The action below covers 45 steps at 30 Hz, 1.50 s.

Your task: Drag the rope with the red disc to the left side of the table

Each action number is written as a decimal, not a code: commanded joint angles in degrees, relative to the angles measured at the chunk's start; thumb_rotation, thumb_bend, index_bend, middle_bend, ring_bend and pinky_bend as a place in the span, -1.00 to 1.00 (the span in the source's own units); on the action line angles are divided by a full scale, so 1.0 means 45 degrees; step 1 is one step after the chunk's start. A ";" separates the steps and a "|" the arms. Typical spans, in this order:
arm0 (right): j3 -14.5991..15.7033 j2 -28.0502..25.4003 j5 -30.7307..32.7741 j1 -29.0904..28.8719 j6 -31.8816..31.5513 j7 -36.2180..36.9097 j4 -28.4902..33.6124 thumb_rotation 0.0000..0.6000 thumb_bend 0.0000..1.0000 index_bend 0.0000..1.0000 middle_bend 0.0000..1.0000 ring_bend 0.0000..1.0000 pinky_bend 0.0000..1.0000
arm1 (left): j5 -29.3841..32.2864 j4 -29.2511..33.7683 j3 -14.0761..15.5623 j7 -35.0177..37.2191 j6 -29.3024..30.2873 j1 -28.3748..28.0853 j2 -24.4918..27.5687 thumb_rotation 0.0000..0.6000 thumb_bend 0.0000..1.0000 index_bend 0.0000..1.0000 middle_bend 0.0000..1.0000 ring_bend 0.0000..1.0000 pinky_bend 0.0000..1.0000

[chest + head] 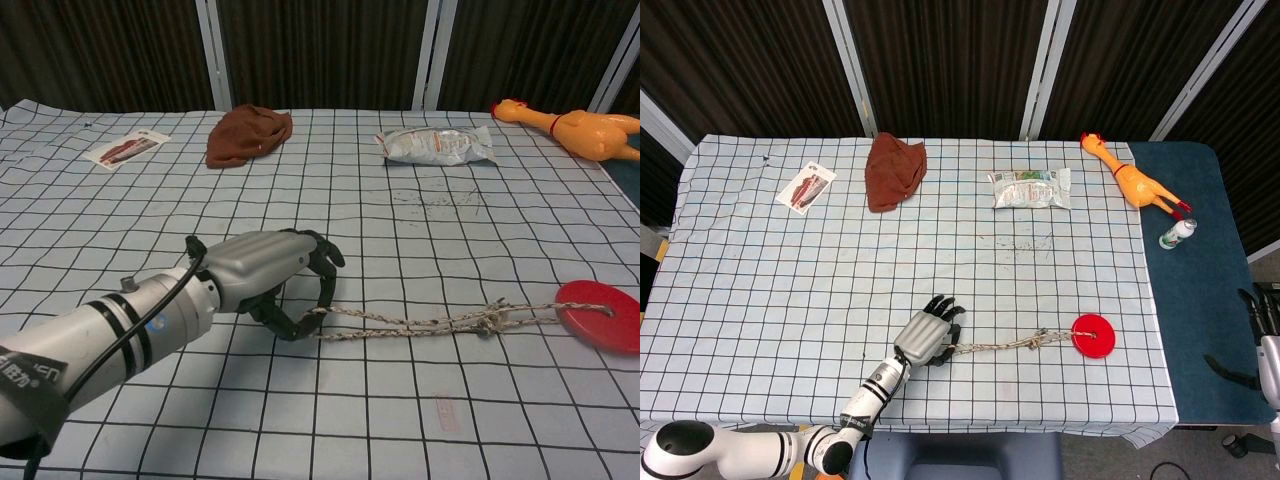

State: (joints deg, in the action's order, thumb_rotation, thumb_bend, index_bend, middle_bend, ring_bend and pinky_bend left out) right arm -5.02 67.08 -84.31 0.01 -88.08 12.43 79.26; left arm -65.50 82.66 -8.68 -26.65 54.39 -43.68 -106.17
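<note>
The left hand (270, 275) lies low over the near edge of the tabletop (760, 300), its dark fingers (325, 262) curled down and hooked around the near end of the rope (420, 323), thumb closing underneath so the end loop is clamped between them; from the fingers the rope runs away to the right, lying flat and nearly straight, with a knot (487, 321) near its far end, just short of the red disc (603, 315); the disc rests flat on the cloth well apart from the fingers, at the right near part of the checked area. The rope is a thin braided cord, beige flecked with darker strands, doubled along most of its length; the disc is a smooth, glossy plastic ring with a small hole at its middle. The hand's back is a rounded silver shell, the wrist white with black bands, and a black cable runs along the forearm; the arm reaches in from the lower left, forearm slanting up toward the rope, palm turned downward. The tabletop wears a white cloth printed with a black grid. The right hand (1262, 325) shows only at the far right edge of the head view, off the tabletop; whether its fingers are apart or together cannot be told.
</note>
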 commanded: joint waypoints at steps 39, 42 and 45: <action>0.0214 0.0305 -0.0487 -0.0155 -0.0075 -0.0622 0.0318 1.00 -0.51 -1.00 -1.00 -1.00 -1.00 | 0.1532 -0.2458 -0.1424 0.2804 0.8512 0.6508 0.6687 1.00 0.48 0.76 -0.42 -0.87 -0.84; 0.0227 0.0304 -0.0505 -0.0156 -0.0076 -0.0644 0.0333 1.00 -0.51 -1.00 -1.00 -1.00 -1.00 | 0.1449 -0.2628 -0.1522 0.2900 0.8477 0.6446 0.6462 1.00 0.48 0.77 -0.41 -0.87 -0.83; 0.0248 0.0339 -0.0495 -0.0188 0.0006 -0.0707 0.0341 1.00 -0.51 -1.00 -1.00 -1.00 -1.00 | 0.0606 -0.2227 -0.1187 0.3182 0.8149 0.6251 0.6381 1.00 0.48 0.77 -0.41 -0.87 -0.82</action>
State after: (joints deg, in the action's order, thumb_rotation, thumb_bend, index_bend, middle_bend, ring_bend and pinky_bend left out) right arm -3.94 68.55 -86.56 -0.78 -88.16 9.35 80.78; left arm -60.17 71.17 -15.00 -13.58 92.06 -14.91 -77.12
